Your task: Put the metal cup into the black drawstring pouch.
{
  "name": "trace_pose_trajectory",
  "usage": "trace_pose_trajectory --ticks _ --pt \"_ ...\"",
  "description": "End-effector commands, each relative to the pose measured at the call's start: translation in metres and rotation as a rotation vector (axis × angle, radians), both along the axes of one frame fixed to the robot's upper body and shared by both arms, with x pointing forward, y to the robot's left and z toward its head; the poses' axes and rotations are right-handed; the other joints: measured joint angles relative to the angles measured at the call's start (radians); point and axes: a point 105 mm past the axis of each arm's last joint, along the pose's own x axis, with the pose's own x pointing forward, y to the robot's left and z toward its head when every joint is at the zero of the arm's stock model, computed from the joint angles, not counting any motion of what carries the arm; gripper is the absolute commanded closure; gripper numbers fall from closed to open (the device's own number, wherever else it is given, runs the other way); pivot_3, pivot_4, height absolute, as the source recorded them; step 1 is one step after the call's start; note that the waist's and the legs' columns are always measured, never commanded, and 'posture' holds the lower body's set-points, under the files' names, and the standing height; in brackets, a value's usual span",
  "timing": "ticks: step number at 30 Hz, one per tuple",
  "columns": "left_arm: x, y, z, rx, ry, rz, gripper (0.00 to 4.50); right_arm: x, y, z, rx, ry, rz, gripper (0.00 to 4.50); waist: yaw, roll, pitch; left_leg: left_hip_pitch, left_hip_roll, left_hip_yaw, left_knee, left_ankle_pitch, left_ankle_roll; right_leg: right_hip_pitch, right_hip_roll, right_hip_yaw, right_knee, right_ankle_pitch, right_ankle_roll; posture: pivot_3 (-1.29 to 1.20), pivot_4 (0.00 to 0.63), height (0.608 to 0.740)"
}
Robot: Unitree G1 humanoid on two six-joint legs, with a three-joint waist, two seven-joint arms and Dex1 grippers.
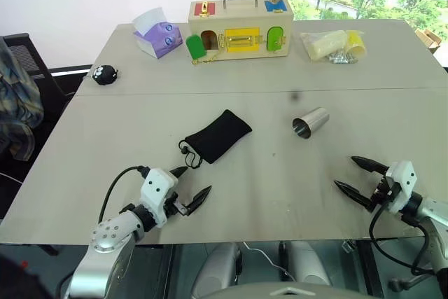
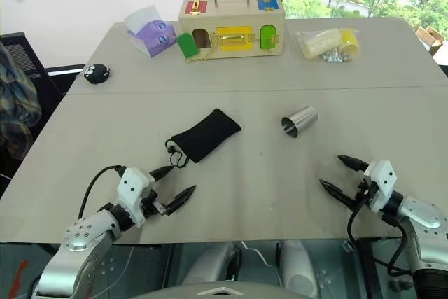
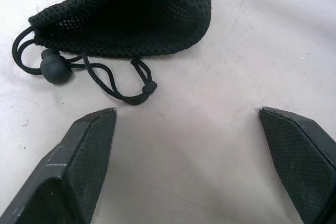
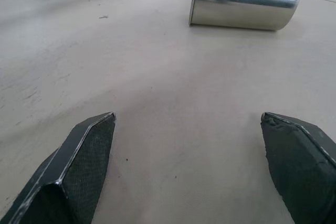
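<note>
The metal cup (image 1: 310, 122) lies on its side right of the table's middle, its open mouth turned toward me; the right wrist view shows its shiny side (image 4: 245, 1). The black drawstring pouch (image 1: 218, 135) lies flat at the centre, its cord and mouth at the near-left end (image 3: 94, 69). My left gripper (image 1: 191, 186) is open just in front of the pouch's mouth, nothing between its fingers (image 3: 84, 150). My right gripper (image 1: 353, 175) stands open near the front right edge, short of the cup, also holding nothing.
At the back stand a wooden latch box (image 1: 239, 29), a purple tissue box (image 1: 159, 35) and a clear plastic bag with yellow contents (image 1: 334, 45). A small round black toy (image 1: 105, 74) sits at far left. A black chair (image 1: 17, 96) stands left of the table.
</note>
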Motion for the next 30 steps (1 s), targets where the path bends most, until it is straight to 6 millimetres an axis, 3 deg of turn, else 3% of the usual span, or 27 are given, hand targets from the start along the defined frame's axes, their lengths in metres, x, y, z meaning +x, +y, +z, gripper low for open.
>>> trace_pose_trajectory --ticks 1,16,23,26,30 --pt "-0.004 0.002 0.004 0.003 -0.003 -0.018 0.02 -0.002 0.000 0.011 0.002 -0.039 0.017 0.00 0.000 0.000 0.000 0.000 0.000 0.000 0.000 0.000 0.000 0.000 0.000 0.000 0.000 0.000 0.000 0.00 0.150 0.710" --pt "-0.007 0.006 0.006 0.001 0.003 -0.040 0.02 -0.006 0.005 0.011 0.021 -0.043 0.014 0.00 0.000 0.000 0.000 0.000 0.000 0.000 0.000 0.000 0.000 0.000 0.000 0.000 0.000 0.000 0.000 0.00 0.150 0.710" --pt "-0.002 0.028 0.009 0.057 -0.021 -0.068 0.02 -0.008 0.012 0.009 0.020 -0.045 0.039 0.00 0.000 0.000 0.000 0.000 0.000 0.000 0.000 0.000 0.000 0.000 0.000 0.000 0.000 0.000 0.000 0.00 0.150 0.710" --pt "0.005 0.041 0.015 0.072 -0.033 -0.069 0.02 -0.016 0.027 0.014 0.050 -0.033 0.108 0.00 0.000 0.000 0.000 0.000 0.000 -0.001 0.000 0.000 0.000 0.000 0.000 -0.001 0.000 0.000 0.000 0.00 0.150 0.710" --pt "0.027 0.067 0.018 0.150 -0.046 -0.044 0.02 -0.040 0.061 0.025 0.127 -0.010 0.292 0.00 0.004 0.000 0.000 -0.001 0.000 -0.002 0.000 0.000 0.000 0.000 0.000 -0.002 0.000 0.000 0.000 0.00 0.150 0.710"
